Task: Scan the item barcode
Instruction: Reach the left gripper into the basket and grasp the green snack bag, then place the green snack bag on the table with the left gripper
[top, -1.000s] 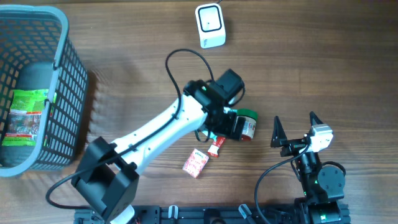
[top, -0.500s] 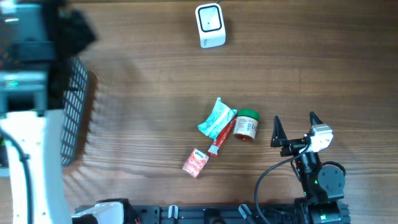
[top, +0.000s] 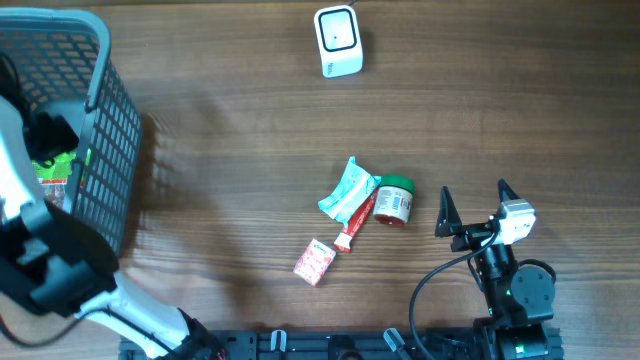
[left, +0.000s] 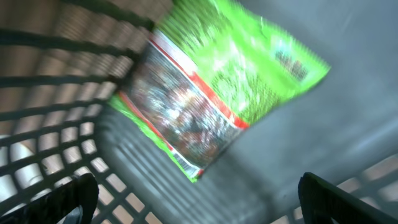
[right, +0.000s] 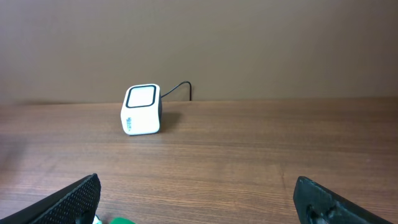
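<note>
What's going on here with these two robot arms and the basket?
The left hand is open and empty over the grey basket, facing a green bag lying in it. The right hand sits open and empty at the near side of the table. A jar, teal packet and small red box lie mid-table. Nothing is at the white scanner yet.

Basket (top: 100, 120) at the left edge of the tabletop (top: 220, 130), with a packet (left: 217, 93) lying inside it below the left pincer (left: 199, 199). Scanner (top: 338, 40) at far centre. Mid-tabletop: pouch (top: 348, 190), jar (top: 397, 201) just right of it, sachet (top: 355, 225) between them, box (top: 315, 261) nearer, front-left. Right pincer (top: 472, 190) right of the jar, apart.
</note>
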